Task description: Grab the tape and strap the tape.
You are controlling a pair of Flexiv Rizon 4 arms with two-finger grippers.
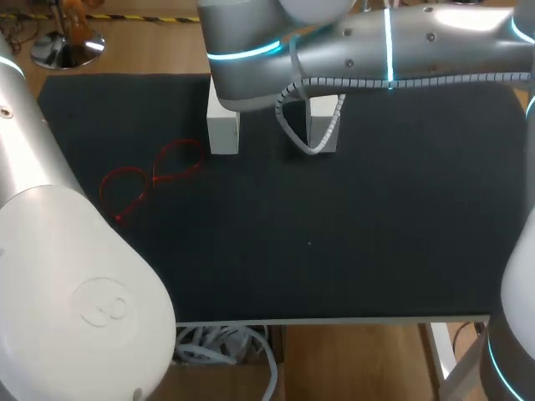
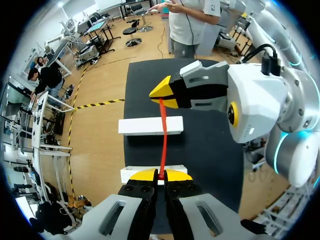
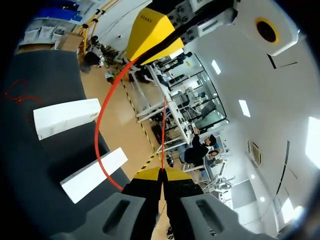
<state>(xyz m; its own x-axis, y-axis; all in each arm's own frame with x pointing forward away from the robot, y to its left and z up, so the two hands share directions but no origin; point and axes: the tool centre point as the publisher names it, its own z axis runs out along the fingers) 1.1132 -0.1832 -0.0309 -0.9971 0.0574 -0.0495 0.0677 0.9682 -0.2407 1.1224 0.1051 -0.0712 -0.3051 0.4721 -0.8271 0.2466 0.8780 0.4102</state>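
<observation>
A thin red tape (image 2: 163,135) runs between my two grippers, above two white blocks. In the left wrist view my left gripper (image 2: 160,175) is shut on one end, and the right gripper (image 2: 164,95) pinches the other end ahead of it. From the right wrist, my right gripper (image 3: 162,174) is shut on the tape (image 3: 101,125), which bows out sideways and rises to the left gripper (image 3: 150,32). In the head view both grippers are hidden under the arms at the table's far side.
Two white blocks (image 1: 223,129) (image 1: 323,125) stand side by side at the back of the black mat (image 1: 334,242), under the arms. A second red tape (image 1: 155,180) lies in loops on the mat to their left. Cables hang below the table's front edge.
</observation>
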